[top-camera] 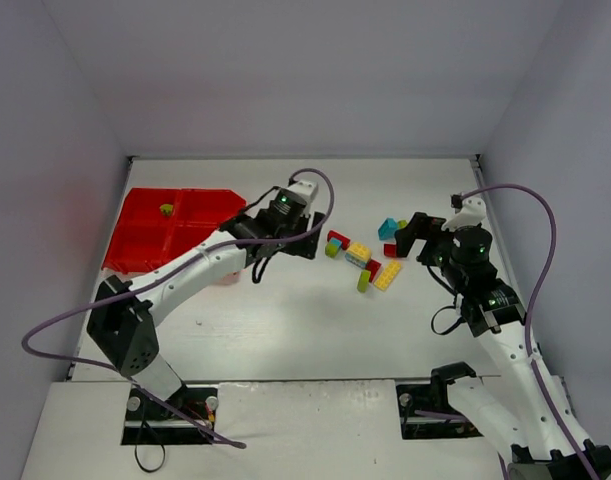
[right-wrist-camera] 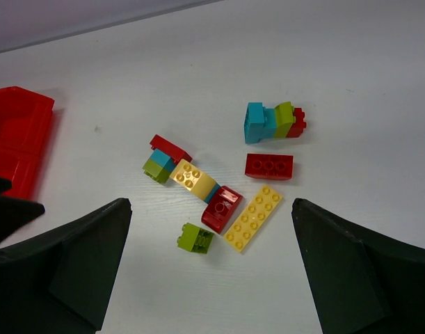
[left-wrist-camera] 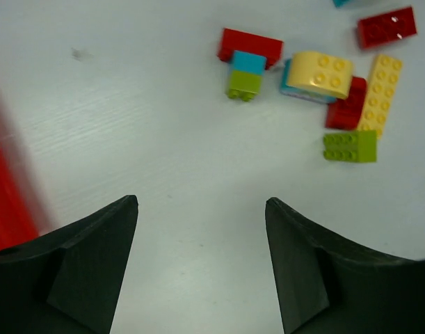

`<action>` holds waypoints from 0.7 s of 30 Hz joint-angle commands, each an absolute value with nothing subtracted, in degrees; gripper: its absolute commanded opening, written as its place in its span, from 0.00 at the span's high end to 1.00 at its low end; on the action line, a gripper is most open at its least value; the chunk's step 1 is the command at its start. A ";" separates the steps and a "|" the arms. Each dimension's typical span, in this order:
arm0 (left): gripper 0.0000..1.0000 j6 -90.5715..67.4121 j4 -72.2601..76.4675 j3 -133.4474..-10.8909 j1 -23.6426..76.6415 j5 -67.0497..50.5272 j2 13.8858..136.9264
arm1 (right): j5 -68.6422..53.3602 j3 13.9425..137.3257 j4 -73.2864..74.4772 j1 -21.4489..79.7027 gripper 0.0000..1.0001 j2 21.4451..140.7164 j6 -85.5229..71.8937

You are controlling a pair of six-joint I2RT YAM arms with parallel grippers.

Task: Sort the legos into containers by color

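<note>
Between the tray [top-camera: 145, 245] and the legos [top-camera: 363, 260], your left gripper [left-wrist-camera: 202, 203] hangs with fingers spread and empty, facing them probably for a pick, while your right gripper [top-camera: 413, 236], also spread, hovers at their other side; one green brick [top-camera: 166, 209] lies in the tray.

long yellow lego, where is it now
Right wrist view, just right of centre: the long yellow lego lies right of the tilted red lego, below the flat red lego.
</note>
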State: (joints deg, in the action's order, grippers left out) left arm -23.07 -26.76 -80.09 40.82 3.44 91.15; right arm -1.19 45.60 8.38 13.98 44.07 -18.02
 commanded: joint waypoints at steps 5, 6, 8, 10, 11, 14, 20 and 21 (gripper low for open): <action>0.32 -28.12 -19.60 -83.84 51.85 5.18 96.74 | 2.99 46.14 6.06 14.24 0.04 43.59 -18.72; 0.32 -28.12 -19.51 -86.02 53.77 5.53 97.90 | 3.16 46.14 6.24 14.33 0.04 43.51 -18.89; 0.32 -28.12 -19.42 -88.06 55.01 5.97 101.93 | 3.43 46.14 6.59 14.33 0.04 43.42 -18.90; 0.32 -28.12 -19.34 -91.22 56.33 5.89 104.23 | 3.69 46.05 6.77 14.24 0.04 43.42 -19.16; 0.32 -28.12 -18.90 -92.01 56.60 5.71 106.41 | 3.78 46.05 6.94 14.33 0.04 43.33 -19.16; 0.33 -28.12 -18.90 -95.62 57.56 5.10 110.21 | 4.30 45.88 7.47 14.33 0.04 42.89 -19.25; 0.37 -28.56 -20.48 -100.37 58.01 5.89 115.92 | 6.15 46.05 8.09 14.33 0.04 42.01 -19.42; 0.38 -29.09 -20.30 -100.55 58.01 6.06 116.45 | 6.41 46.05 8.09 14.33 0.04 42.01 -19.42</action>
